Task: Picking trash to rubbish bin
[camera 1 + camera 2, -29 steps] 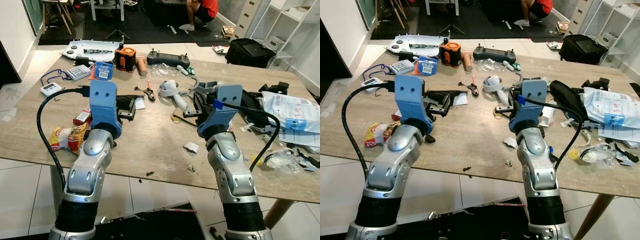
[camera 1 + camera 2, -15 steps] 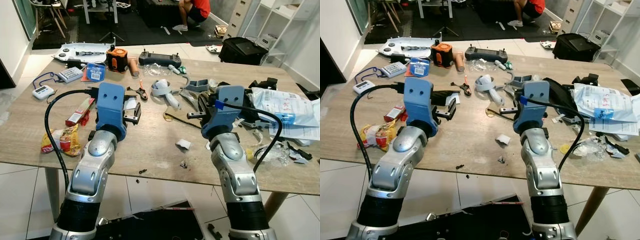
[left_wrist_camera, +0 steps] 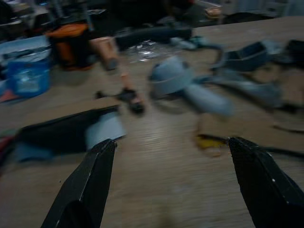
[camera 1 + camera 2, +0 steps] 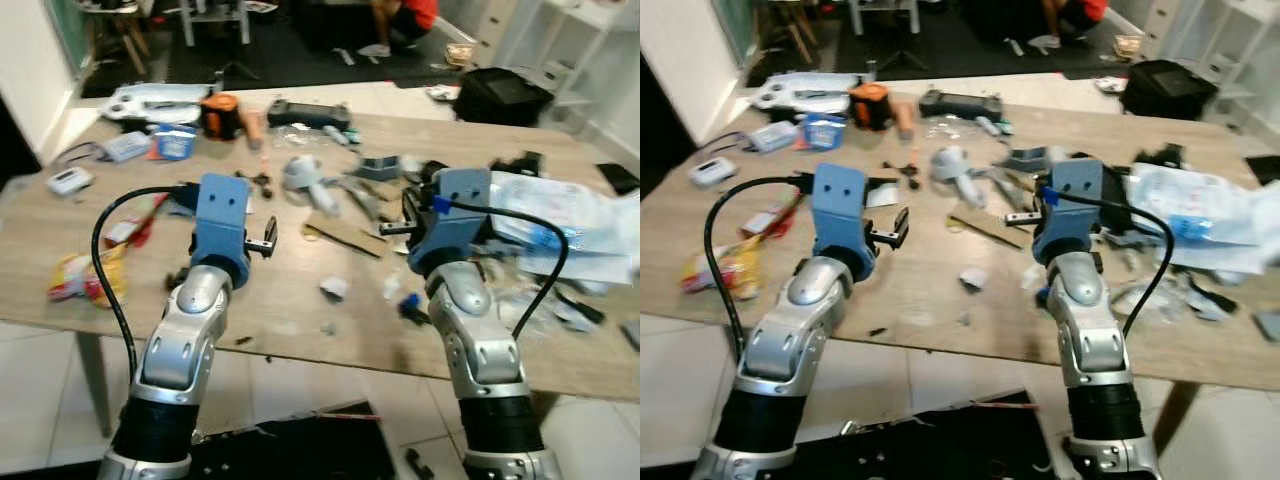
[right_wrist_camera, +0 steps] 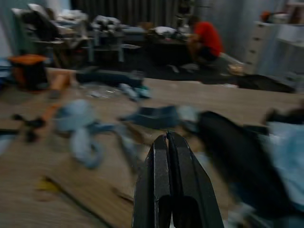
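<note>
Trash lies scattered on the wooden table (image 4: 290, 320): a crumpled white paper scrap (image 4: 333, 288) between my arms, a yellow-red snack wrapper (image 4: 85, 278) at the left edge, and clear plastic bags (image 4: 560, 215) at the right. My left gripper (image 4: 262, 235) hovers over the table, open; in the left wrist view its fingers (image 3: 90, 180) stand wide apart with nothing between them. My right gripper (image 4: 395, 228) is held over the middle of the table. In the right wrist view the right gripper (image 5: 167, 137) is shut and empty.
Clutter covers the far half of the table: an orange tool (image 4: 222, 113), a black controller (image 4: 305, 112), a blue tub (image 4: 175, 142), a grey strap device (image 4: 305, 180), a cardboard strip (image 4: 345, 232). A black bag (image 4: 500, 97) and a crouching person (image 4: 405, 20) are beyond the table.
The whole picture has shifted and blurred, so the camera has moved; the things on the table now appear slightly farther left. Both arms keep their raised pose. Nothing was taken hold of.
</note>
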Tool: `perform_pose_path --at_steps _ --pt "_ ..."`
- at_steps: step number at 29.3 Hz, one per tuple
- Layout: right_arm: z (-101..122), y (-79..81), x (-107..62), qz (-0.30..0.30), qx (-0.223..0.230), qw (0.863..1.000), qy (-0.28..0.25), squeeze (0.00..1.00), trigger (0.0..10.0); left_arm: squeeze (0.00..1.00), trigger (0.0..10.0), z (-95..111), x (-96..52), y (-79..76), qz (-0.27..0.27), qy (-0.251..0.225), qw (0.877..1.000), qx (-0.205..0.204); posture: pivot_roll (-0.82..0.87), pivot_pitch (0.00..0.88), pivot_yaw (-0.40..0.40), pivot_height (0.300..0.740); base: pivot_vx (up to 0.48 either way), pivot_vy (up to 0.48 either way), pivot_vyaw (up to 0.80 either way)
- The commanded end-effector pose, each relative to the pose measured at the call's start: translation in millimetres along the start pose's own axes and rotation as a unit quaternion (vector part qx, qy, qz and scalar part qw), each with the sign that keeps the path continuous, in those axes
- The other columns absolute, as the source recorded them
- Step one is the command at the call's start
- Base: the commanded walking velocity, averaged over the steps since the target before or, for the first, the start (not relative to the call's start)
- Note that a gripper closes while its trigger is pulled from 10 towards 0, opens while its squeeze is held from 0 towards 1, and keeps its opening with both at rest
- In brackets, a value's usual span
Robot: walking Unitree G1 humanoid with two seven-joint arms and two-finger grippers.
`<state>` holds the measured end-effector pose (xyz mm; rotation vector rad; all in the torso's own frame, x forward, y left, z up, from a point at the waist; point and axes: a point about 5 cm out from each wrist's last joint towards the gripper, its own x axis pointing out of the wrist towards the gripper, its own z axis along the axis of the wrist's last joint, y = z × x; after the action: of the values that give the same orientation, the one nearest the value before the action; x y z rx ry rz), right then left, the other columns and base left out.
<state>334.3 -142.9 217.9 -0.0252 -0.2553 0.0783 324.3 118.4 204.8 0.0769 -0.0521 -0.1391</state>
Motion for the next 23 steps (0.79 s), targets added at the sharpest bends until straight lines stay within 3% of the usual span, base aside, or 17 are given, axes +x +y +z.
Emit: perform_pose_path --at_steps 1,7,8,11,16,19,23 --pt "-3.3 4.8 3.2 0.008 0.001 1.0 0.013 0.0 10.0 0.0 10.0 -5.2 -0.2 4.4 0.014 0.013 1.0 0.004 0.07 0.123 -0.044 0.74 0.0 0.0 0.0" --pt "-5.7 2.8 10.2 0.012 0.005 1.0 0.026 0.0 10.0 0.0 10.0 -3.7 0.7 7.2 0.017 0.01 1.0 0.003 0.07 0.12 -0.047 0.74 0.0 0.0 0.0" --pt "-9.3 -1.8 13.1 0.006 0.008 0.999 0.042 1.0 10.0 0.0 10.0 -2.1 0.9 7.3 0.012 0.005 1.0 0.007 0.07 0.117 -0.049 0.74 0.0 0.0 0.0" --pt "-22.4 -16.4 27.4 0.004 -0.01 0.996 0.091 1.0 10.0 0.0 10.0 1.5 1.5 3.1 -0.027 -0.014 0.999 0.03 0.08 0.123 -0.064 0.74 0.0 0.0 0.0" --pt "-26.5 -25.9 41.8 -0.004 -0.018 0.994 0.107 1.0 10.0 0.0 10.0 7.7 1.1 -1.5 -0.056 -0.039 0.996 0.056 0.08 0.133 -0.077 0.74 0.0 0.0 0.0" --pt "-28.9 -30.6 55.1 -0.024 -0.038 0.993 0.111 1.0 10.0 0.0 10.0 18.6 2.8 -2.6 -0.079 -0.08 0.992 0.066 0.09 0.175 -0.087 0.74 0.0 0.0 0.0" --pt "-31.1 -31.8 62.6 -0.038 -0.061 0.991 0.116 1.0 10.0 0.0 10.0 22.2 2.9 -4.5 -0.112 -0.096 0.986 0.082 0.1 0.212 -0.085 0.74 0.0 0.0 0.0"
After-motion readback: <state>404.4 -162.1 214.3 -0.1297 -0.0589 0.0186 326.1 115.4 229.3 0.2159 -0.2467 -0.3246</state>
